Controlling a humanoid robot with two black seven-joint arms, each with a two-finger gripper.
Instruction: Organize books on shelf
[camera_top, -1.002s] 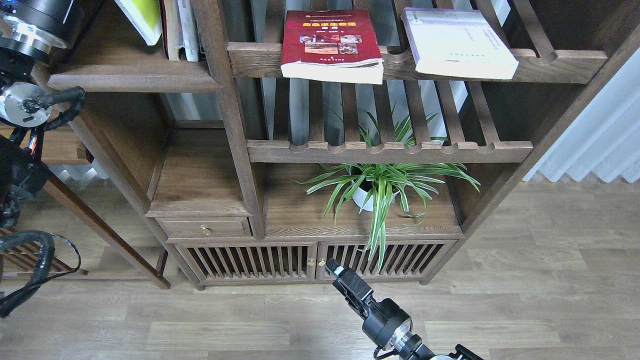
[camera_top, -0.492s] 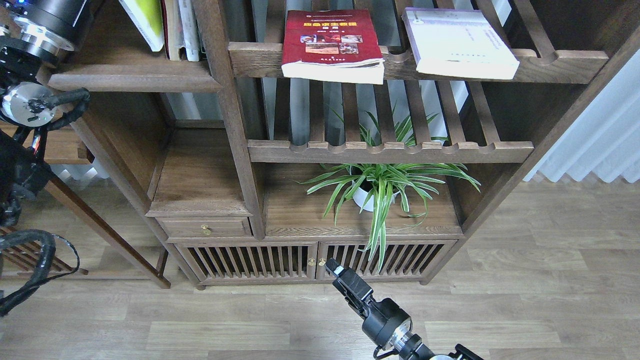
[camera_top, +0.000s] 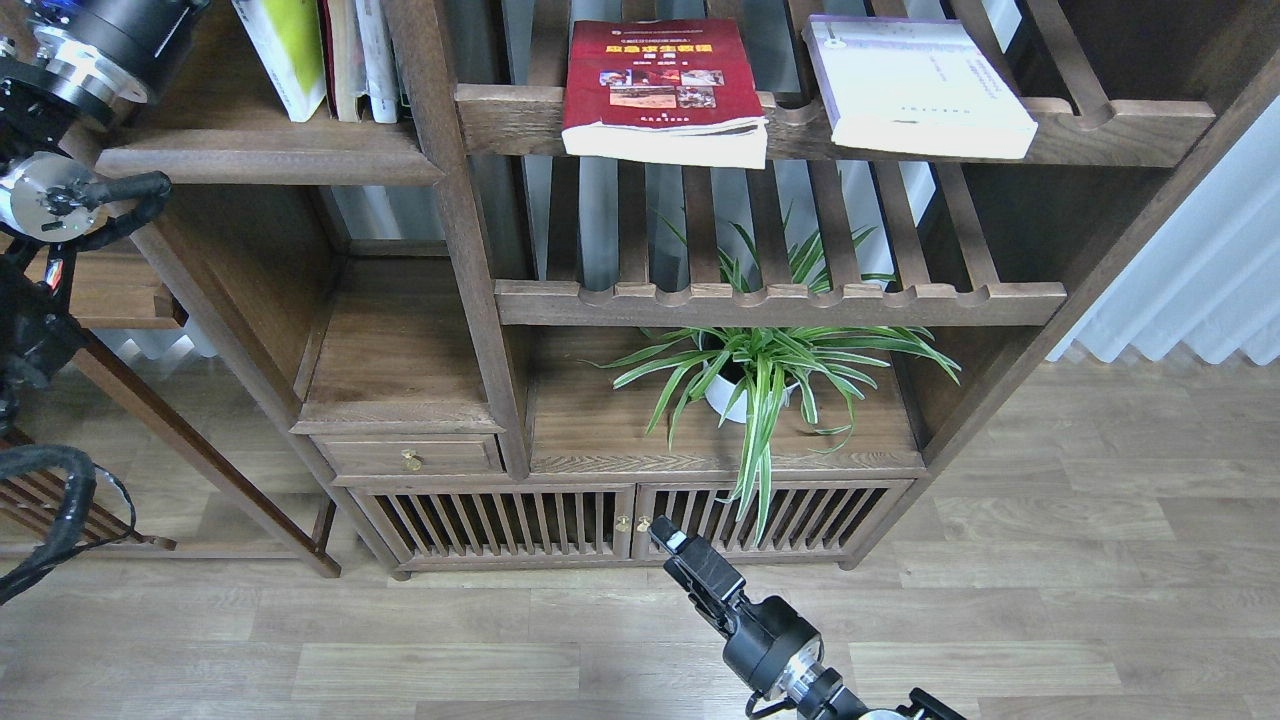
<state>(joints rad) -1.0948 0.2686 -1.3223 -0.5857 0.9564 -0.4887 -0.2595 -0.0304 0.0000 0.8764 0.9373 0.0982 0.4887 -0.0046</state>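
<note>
The yellow-green book (camera_top: 278, 48) stands leaning left on the solid dark-brown shelf (camera_top: 265, 152) at the top left, against a few upright books (camera_top: 362, 60). The dark red book (camera_top: 655, 85) and the pale lavender-white book (camera_top: 915, 85) lie flat on the upper slatted rack (camera_top: 1100, 135), both overhanging its front rail. My left arm (camera_top: 95, 45) rises past the shelf's left end; its gripper is out of view above. My right gripper (camera_top: 668, 542) hangs low before the cabinet doors, empty, its dark fingers not told apart.
A potted spider plant (camera_top: 760, 375) stands on the board under the lower slatted rack (camera_top: 780, 300). A small drawer (camera_top: 405, 457) and slatted cabinet doors (camera_top: 560, 522) are below. A wooden stand (camera_top: 200, 450) is on the left and white curtains (camera_top: 1190, 290) on the right.
The yellow-green book still leans left, only slightly more upright against the other books. My left arm has shifted slightly down and left. The right arm has not moved.
</note>
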